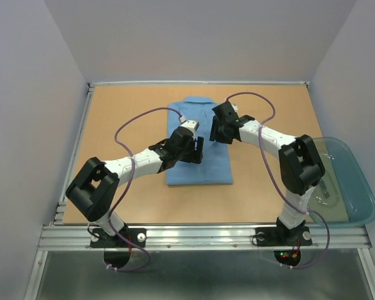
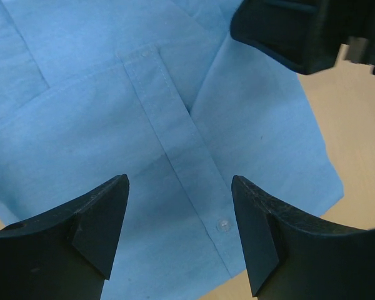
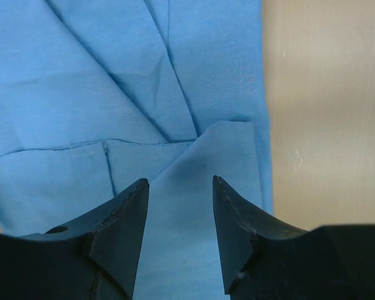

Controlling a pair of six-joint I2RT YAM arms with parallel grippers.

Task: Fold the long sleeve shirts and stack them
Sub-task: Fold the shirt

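One long sleeve shirt (image 1: 200,170), light blue, lies folded into a narrow rectangle in the middle of the table, collar at the far end. My left gripper (image 1: 191,147) hovers over its middle. In the left wrist view that gripper (image 2: 180,181) is open above the button placket (image 2: 194,169), with nothing between the fingers. My right gripper (image 1: 216,129) hangs over the shirt's far right edge. The right wrist view shows this gripper (image 3: 180,181) open above a folded flap of the shirt (image 3: 81,81), apart from the cloth.
A translucent teal tub (image 1: 355,187) sits at the table's right edge beside the right arm's base. Bare tan tabletop (image 1: 125,106) surrounds the shirt. The right gripper's black body (image 2: 300,31) shows in the left wrist view's upper right; the two grippers are close together.
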